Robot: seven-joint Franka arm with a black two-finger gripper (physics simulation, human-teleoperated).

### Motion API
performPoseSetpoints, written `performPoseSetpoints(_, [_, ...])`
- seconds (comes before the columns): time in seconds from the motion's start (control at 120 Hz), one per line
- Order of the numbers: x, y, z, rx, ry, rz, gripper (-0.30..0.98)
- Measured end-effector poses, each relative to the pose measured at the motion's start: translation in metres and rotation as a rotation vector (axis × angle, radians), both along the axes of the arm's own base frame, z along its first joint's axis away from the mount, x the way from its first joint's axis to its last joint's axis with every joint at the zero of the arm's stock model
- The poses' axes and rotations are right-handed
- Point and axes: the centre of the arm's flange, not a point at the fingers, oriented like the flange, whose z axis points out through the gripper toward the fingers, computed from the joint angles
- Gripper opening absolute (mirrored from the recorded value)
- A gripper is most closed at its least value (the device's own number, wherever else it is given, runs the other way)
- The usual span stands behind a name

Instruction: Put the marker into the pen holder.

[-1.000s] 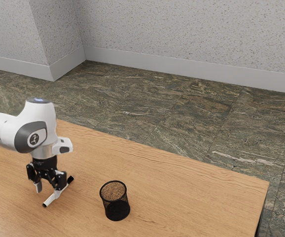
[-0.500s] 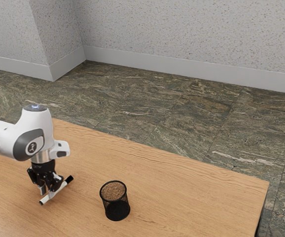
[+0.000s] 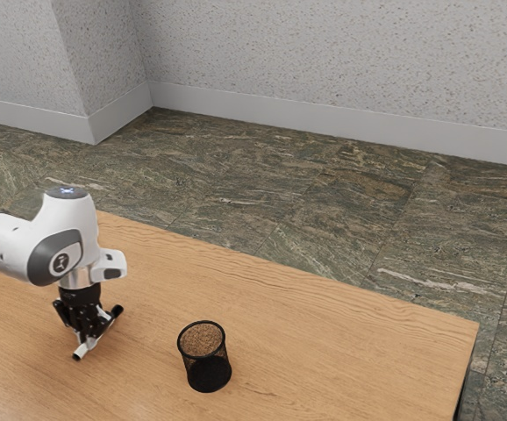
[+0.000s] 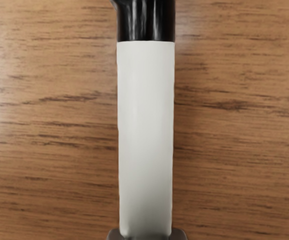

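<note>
- Black two-finger gripper (image 3: 88,340) has closed on the white, black-capped marker (image 4: 145,135).
- Black mesh pen holder (image 3: 205,360) stands to the gripper's right in the exterior view — marker's long axis should tip upright.

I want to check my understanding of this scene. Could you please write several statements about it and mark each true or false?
1. The pincer is shut on the marker. True.
2. The pen holder stands upright on the table. True.
3. The marker is inside the pen holder. False: it is outside.
4. The marker's body is red. False: it is white.
5. One end of the marker is black. True.
</note>
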Motion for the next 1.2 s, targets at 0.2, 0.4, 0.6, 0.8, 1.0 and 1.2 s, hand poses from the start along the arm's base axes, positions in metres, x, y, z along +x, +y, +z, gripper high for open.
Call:
performPoseSetpoints(0.2, [0.007,0.004,0.008,-0.006,-0.006,0.008,-0.03])
performPoseSetpoints(0.4, [0.025,-0.042,0.146,0.006,-0.184,-0.083,-0.08])
performPoseSetpoints(0.6, [-0.024,-0.201,0.2,-0.03,-0.184,-0.339,-0.09])
performPoseSetpoints(0.8, [-0.034,-0.246,0.173,-0.076,-0.068,-0.336,-0.09])
performPoseSetpoints(1.0, [-0.012,-0.248,0.151,-0.101,0.005,-0.274,-0.08])
performPoseSetpoints(1.2, [0.035,-0.259,0.149,-0.132,0.034,-0.234,0.09])
